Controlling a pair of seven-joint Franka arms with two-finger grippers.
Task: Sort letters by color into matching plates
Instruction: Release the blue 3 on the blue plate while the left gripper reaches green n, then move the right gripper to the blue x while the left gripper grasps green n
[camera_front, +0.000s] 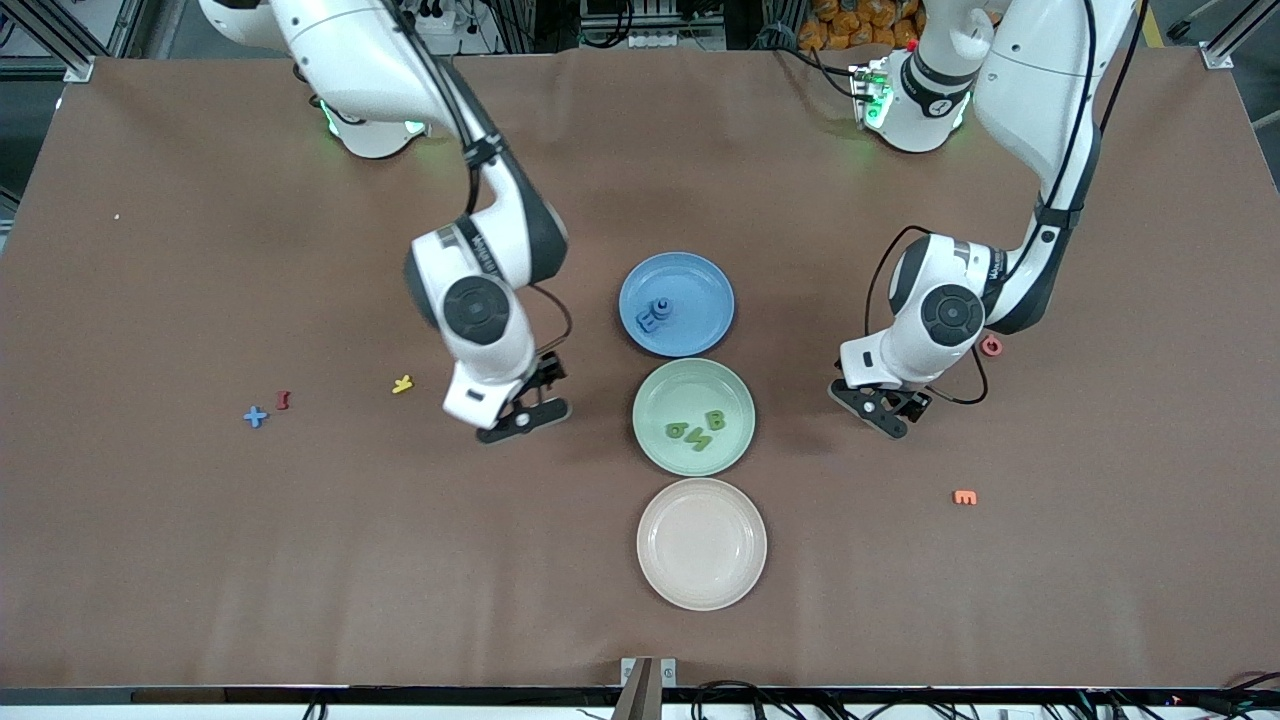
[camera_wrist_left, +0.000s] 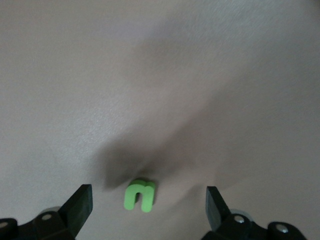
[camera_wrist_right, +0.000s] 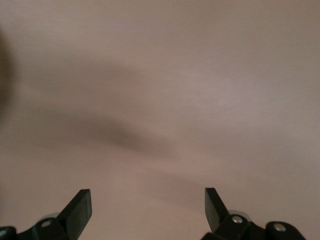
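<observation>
The blue plate (camera_front: 702, 288) holds blue letters (camera_front: 655, 316). Beside it, nearer the front camera, the mint green plate (camera_front: 680, 388) holds three green letters (camera_front: 697, 430). A blue plus (camera_front: 256, 417) lies on the cloth toward the right arm's end. My left gripper (camera_front: 884, 409) hangs low and open over the cloth beside the green plate. In the left wrist view a green letter n (camera_wrist_left: 140, 195) lies between the fingers of the left gripper (camera_wrist_left: 148, 199), touching neither. The arm hides this letter in the front view. My right gripper (camera_front: 524, 417) (camera_wrist_right: 147, 200) is open over bare cloth.
A beige plate (camera_front: 740, 580) stands nearest the front camera, in line with the other two. A red piece (camera_front: 284, 400) and a yellow piece (camera_front: 402, 384) lie near the blue plus. An orange piece (camera_front: 965, 497) and a red ring (camera_front: 992, 346) lie toward the left arm's end.
</observation>
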